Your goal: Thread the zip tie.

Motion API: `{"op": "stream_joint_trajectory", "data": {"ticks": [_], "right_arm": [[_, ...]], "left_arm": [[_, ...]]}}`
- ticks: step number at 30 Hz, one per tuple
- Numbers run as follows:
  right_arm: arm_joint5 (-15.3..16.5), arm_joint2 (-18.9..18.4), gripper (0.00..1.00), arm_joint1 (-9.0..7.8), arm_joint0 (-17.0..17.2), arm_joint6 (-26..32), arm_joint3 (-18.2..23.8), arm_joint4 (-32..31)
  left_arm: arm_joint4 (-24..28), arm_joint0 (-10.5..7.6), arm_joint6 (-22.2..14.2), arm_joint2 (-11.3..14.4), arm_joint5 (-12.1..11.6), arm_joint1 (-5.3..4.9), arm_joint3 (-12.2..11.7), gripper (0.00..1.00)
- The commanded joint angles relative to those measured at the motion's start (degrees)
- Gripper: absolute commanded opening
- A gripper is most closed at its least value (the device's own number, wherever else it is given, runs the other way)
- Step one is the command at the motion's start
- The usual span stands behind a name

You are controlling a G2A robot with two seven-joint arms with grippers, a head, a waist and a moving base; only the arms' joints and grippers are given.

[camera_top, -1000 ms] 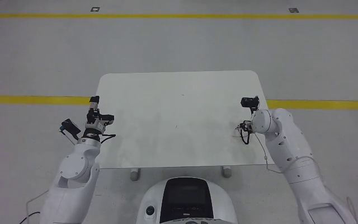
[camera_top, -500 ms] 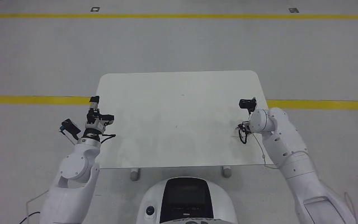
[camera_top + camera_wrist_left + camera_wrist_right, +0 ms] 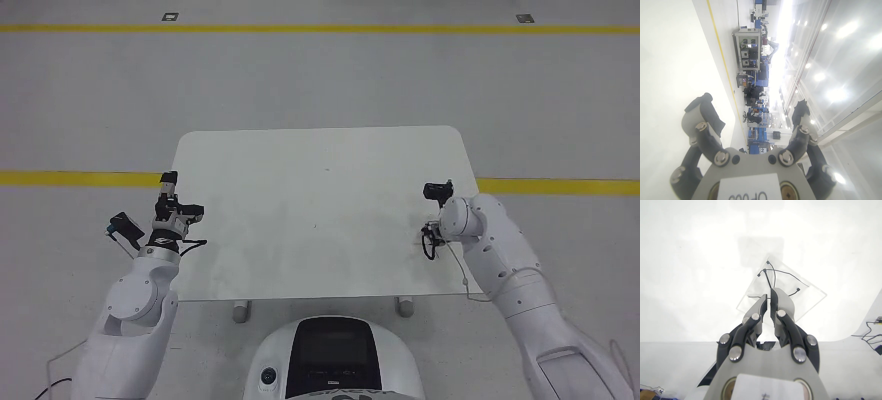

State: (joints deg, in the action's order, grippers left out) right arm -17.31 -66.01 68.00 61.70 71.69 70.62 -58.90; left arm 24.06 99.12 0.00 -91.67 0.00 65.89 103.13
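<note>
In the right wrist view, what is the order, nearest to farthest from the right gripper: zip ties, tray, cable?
1. Zip ties, just at the right gripper.
2. Tray, under them; too close to separate.
3. Cable, on the floor beyond the table.

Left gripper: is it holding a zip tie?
No, the left gripper stands wide open with nothing between its jaws.

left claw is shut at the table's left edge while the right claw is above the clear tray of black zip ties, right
No: the left claw is open, its fingers spread wide with nothing between them, as the left wrist view shows. The rest holds: it is at the left edge of the table, and the right claw is above the clear tray of black zip ties.
</note>
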Motion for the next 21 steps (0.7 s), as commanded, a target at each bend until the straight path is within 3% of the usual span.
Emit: {"op": "stream_joint_trajectory", "data": {"ticks": [1, 21], "right_arm": [[-0.21, 0.08, 0.05, 0.07, -0.04, 0.04, -0.36, 0.10], [-2.17, 1.45, 0.13, 1.08, -1.67, -0.56, -4.00, -1.45]], "left_arm": [[0.00, 0.00, 0.00, 0.00, 0.00, 0.00, 0.00, 1.00], [0.00, 0.00, 0.00, 0.00, 0.00, 0.00, 0.00, 1.00]]}}
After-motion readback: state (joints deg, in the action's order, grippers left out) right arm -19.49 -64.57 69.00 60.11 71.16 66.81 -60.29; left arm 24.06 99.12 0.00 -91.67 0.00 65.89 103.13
